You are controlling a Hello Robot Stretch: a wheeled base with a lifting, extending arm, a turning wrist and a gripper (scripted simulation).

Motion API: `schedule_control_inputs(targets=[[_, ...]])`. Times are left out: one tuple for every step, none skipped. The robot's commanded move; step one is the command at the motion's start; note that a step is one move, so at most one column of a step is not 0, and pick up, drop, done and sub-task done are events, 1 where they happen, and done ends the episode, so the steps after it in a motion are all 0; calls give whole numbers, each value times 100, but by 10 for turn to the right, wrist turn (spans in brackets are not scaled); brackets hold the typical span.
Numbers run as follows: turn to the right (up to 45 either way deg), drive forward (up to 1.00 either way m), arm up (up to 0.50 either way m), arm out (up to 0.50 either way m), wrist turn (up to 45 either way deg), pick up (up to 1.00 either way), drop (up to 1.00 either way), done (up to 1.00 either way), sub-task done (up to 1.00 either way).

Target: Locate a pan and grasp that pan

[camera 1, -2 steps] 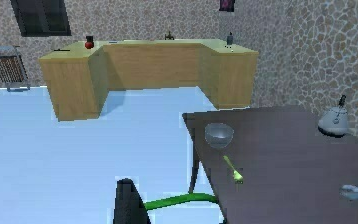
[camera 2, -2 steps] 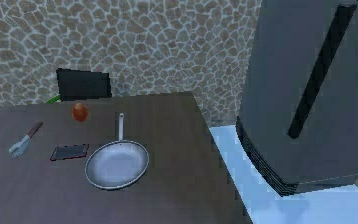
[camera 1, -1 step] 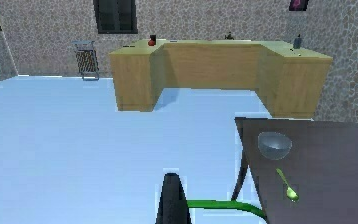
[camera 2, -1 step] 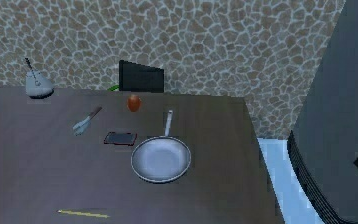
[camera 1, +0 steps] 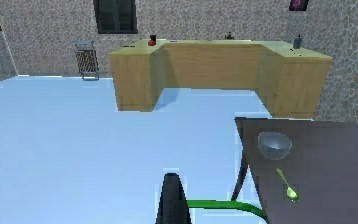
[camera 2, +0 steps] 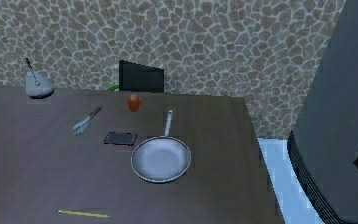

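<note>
Because the round silver metal pan (camera 2: 161,159) lies on the dark brown table (camera 2: 27,170) beside a flat black slab (camera 2: 118,138), a misjudged reach may knock the slab; hand state cannot be told.

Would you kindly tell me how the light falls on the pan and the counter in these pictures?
Arm side view: the pan shows a pale sheen inside, on an evenly lit dark table. Forward view: the wooden counter is bright on top, darker in its recess.
</note>
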Motion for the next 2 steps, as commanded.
schedule_control_inputs(targets=[[0,0,38,0,0,0,0,0,0],[0,0,0,18,0,0,0,0,0]])
